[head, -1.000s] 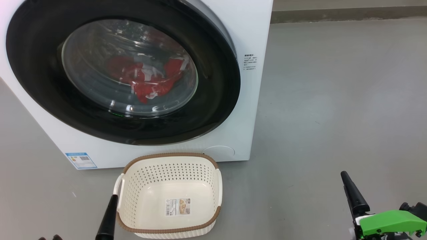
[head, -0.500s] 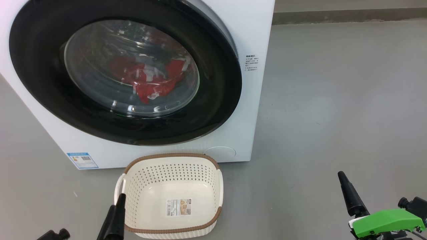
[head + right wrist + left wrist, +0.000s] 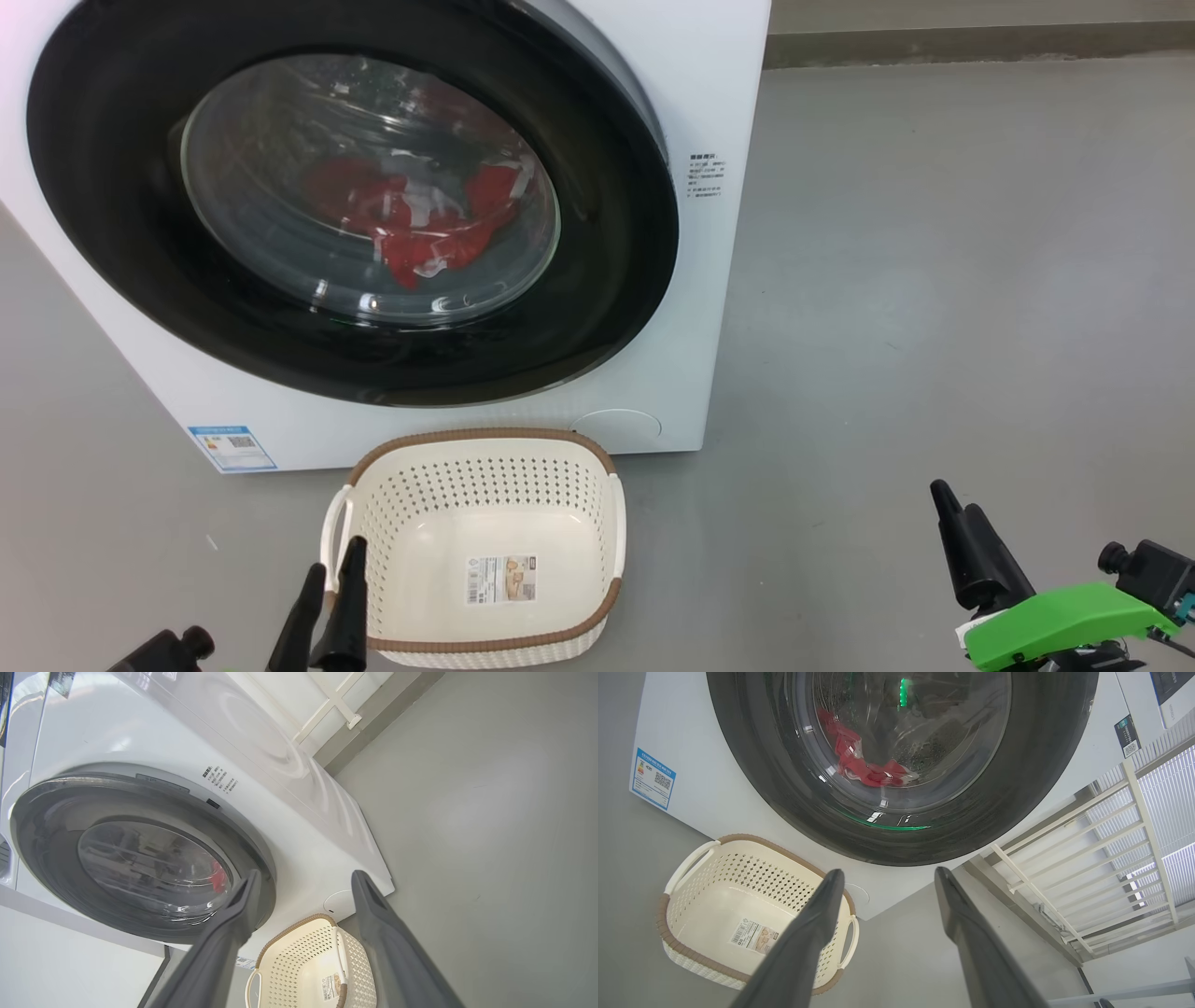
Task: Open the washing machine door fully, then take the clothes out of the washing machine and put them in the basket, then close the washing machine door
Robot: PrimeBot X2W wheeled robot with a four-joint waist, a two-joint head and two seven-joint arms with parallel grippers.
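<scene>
The white washing machine (image 3: 714, 327) fills the upper left of the head view. Its round door (image 3: 611, 280), a black ring around a glass bowl, lies against the front or nearly so; I cannot tell which. Red and white clothes (image 3: 429, 229) show through the glass inside the drum, and again in the left wrist view as clothes (image 3: 866, 767). The cream basket (image 3: 481, 436) stands on the floor right before the machine, with nothing but its sticker inside. My left gripper (image 3: 336, 557) is open at the basket's near left corner. My right gripper (image 3: 954, 499) is open over bare floor, to the basket's right.
Grey floor (image 3: 934, 280) stretches wide to the machine's right, up to a wall base (image 3: 934, 42). A white railing (image 3: 1064, 872) stands beyond the machine's side in the left wrist view. A blue label (image 3: 231, 448) marks the machine's lower front corner.
My left gripper has risen further into the head view beside the basket, and both its fingers show now. My right gripper has drifted a little left. The camera has shifted slightly.
</scene>
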